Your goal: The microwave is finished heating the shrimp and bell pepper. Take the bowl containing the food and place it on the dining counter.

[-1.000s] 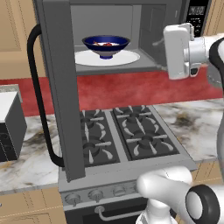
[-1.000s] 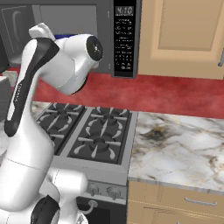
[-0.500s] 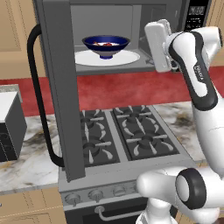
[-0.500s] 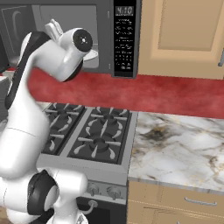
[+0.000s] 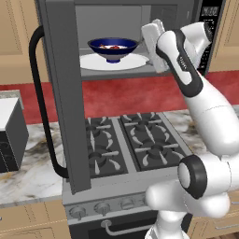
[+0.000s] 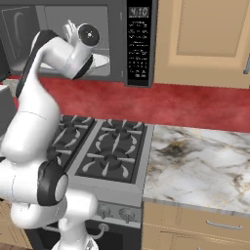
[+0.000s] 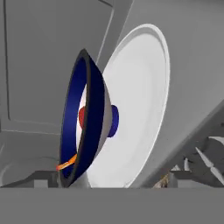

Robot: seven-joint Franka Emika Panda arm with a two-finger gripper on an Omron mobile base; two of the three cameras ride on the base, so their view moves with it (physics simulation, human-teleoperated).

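The microwave (image 5: pixel 60 93) hangs over the stove with its door swung wide to the left. Inside, the dark blue bowl (image 5: pixel 113 46) sits on the white turntable (image 5: pixel 135 61). My gripper (image 5: pixel 148 39) is at the right of the opening, just right of the bowl and pointing at it. In the hand view, which is rolled, the bowl (image 7: pixel 89 118) appears on edge, with the red bell pepper (image 7: pixel 82 116) and orange shrimp (image 7: pixel 66 164) inside. My gripper (image 7: pixel 111 181) is open, its tips wide apart and holding nothing. The dining counter is out of view.
The open door and its black bar handle (image 5: pixel 39 102) jut out over the stove's left burners (image 5: pixel 130 144). A small black-and-white appliance (image 5: pixel 9 135) stands on the left counter. A marble top (image 6: pixel 205 161) lies right of the stove. The keypad panel (image 6: pixel 139 44) sits beside my arm.
My arm has swung left from in front of the keypad into the microwave opening, bringing the hand close to the bowl. The jaws have stayed open. The bowl has not moved.
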